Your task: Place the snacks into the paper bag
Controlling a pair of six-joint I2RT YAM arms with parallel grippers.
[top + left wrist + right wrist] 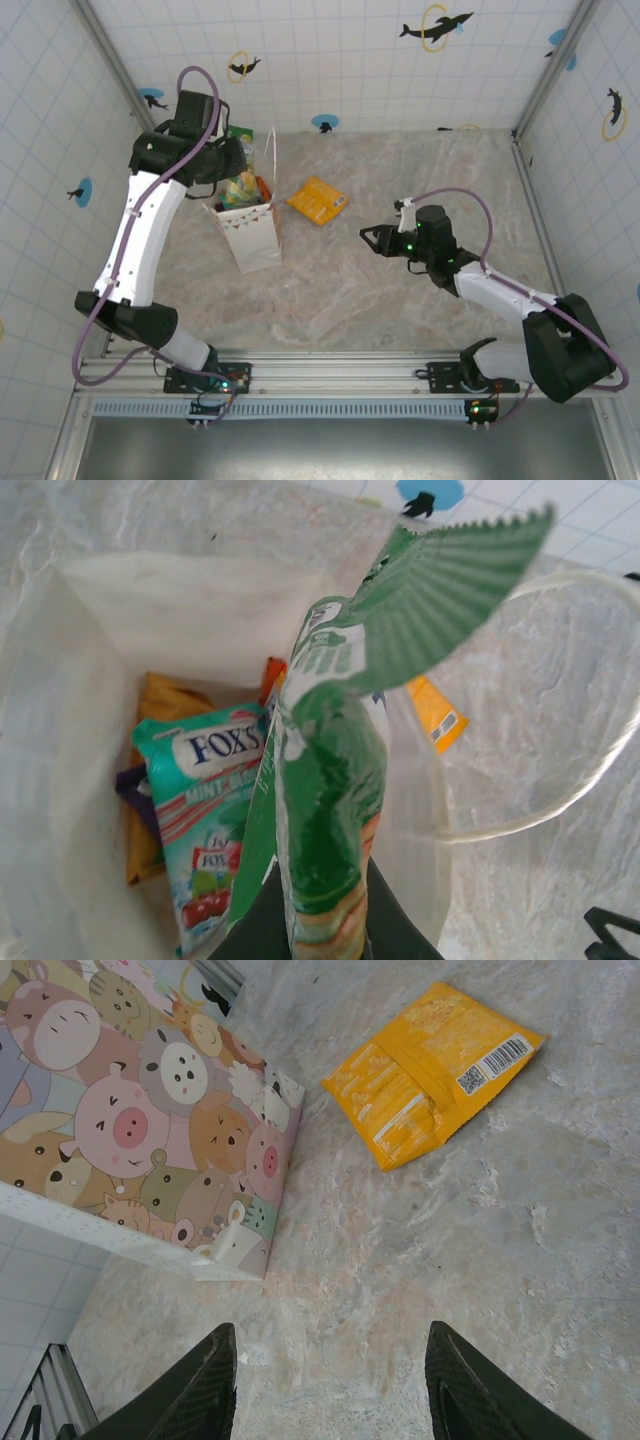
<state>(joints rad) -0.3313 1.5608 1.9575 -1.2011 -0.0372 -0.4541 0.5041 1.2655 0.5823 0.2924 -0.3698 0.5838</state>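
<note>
Where the top cam looks down, the paper bag (250, 235) stands mouth-up on the desk (400, 300), left of ctr, w/ bunting print on its near face. Left end effector (232, 160) hangs over the bag's far rim, clenched on the green pkt (240, 132), whose free end pokes toward the far wall. Orange-yellow pkt (318, 200) lies flat on the desk just right of the bag, not touching it. Right end effector (375, 238) sits right of that pkt & a bit nearer, apart from it, pointing left.

Left wrist cam: left end effector (325, 925) grips the green pkt (325, 800) by one end, dark fingers (395, 930) either side. The pkt hangs over the open bag mouth, crimped edge toward the far side. Inside the paper bag (90, 660) are a teal pkt (205, 810) marked "FOX'S", an orange pkt (165, 695) partly under it & a purple pkt (133, 785) beside it. Loop handle (600, 760) curves out over the desk (540, 860). Orange-yellow pkt (438, 715) shows past the bag wall, outside.

Right wrist cam: right end effector (330, 1380) is released, fingers (190, 1390) spread w/ bare desk (400, 1260) b/w them. Orange-yellow pkt (430, 1080) lies ahead of them, barcode up. Paper bag (150, 1110) stands next to it, apart, showing a cartoon-animal side.
</note>
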